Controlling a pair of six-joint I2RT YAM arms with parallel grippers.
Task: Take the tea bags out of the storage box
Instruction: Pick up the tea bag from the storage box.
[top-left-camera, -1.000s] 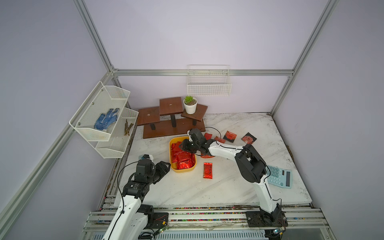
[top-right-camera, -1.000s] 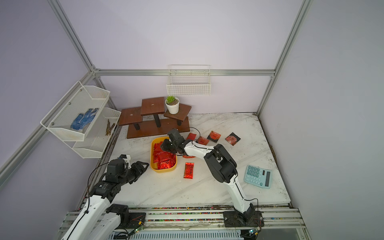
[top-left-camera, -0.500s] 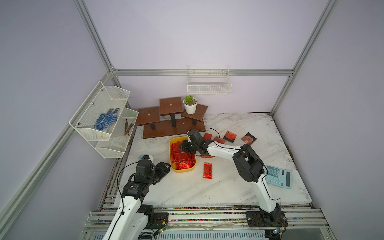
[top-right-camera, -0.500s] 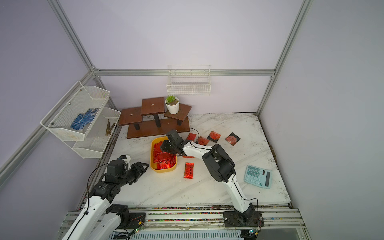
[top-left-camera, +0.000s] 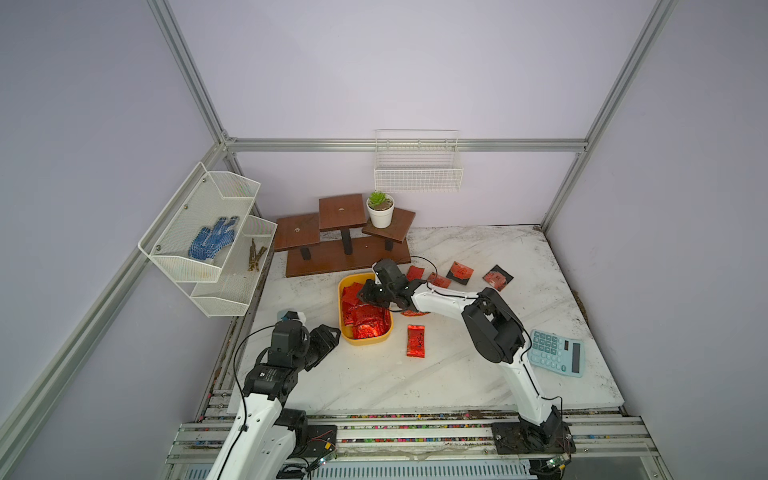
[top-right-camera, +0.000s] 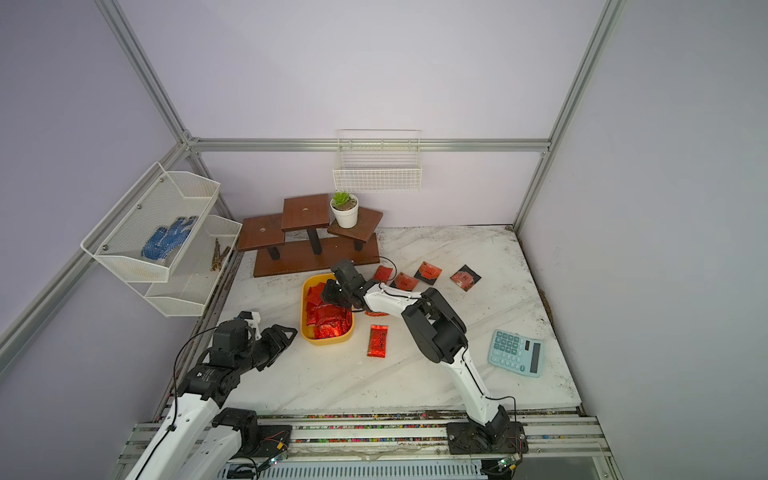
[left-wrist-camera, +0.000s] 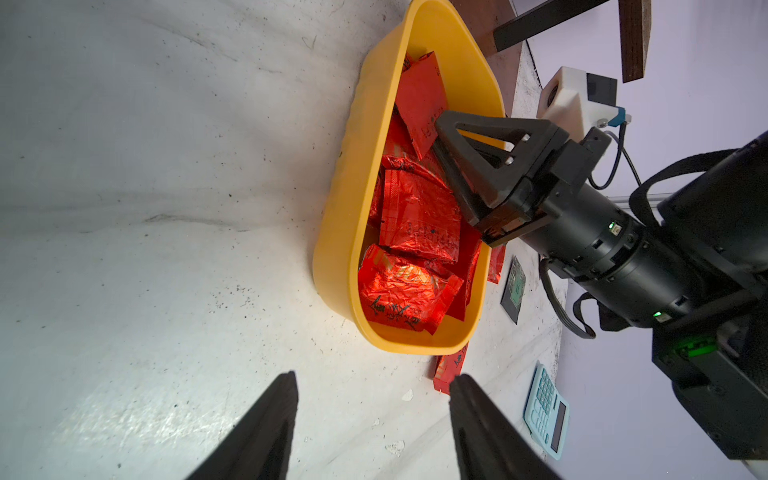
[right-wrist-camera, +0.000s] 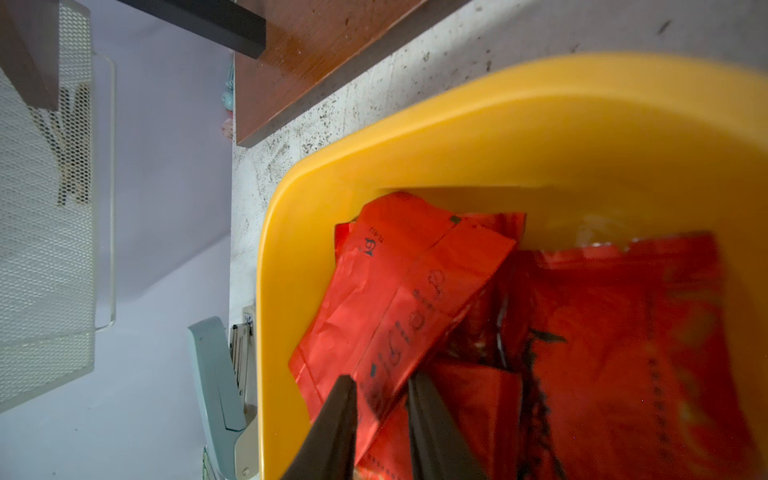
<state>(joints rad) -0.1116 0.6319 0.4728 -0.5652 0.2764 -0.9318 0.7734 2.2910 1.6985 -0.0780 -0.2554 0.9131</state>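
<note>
The yellow storage box (top-left-camera: 365, 340) (top-right-camera: 328, 341) stands left of the table's middle, with several shiny red tea bags (top-left-camera: 365, 318) (top-right-camera: 328, 320) piled in it. My right gripper (top-left-camera: 362, 293) (top-right-camera: 328, 293) reaches down into its far end. In the right wrist view the right gripper (right-wrist-camera: 382, 382) is shut on the end of one red tea bag (right-wrist-camera: 407, 299) that leans on the box wall (right-wrist-camera: 457, 137). My left gripper (top-left-camera: 332, 332) (left-wrist-camera: 372, 376) hovers open and empty just outside the box's near left corner (left-wrist-camera: 336, 232).
One red sachet (top-left-camera: 416, 340) lies right of the box. Two more red sachets (top-left-camera: 439, 280) and two black packets (top-left-camera: 460, 272) lie behind my right arm. A pale blue calculator (top-left-camera: 556, 352) is at the right, a wooden stand (top-left-camera: 345, 257) with a plant pot (top-left-camera: 380, 210) behind the box.
The right gripper's fingers have narrowed onto the red tea bag inside the box, and its elbow has shifted slightly. The left arm has stayed where it was.
</note>
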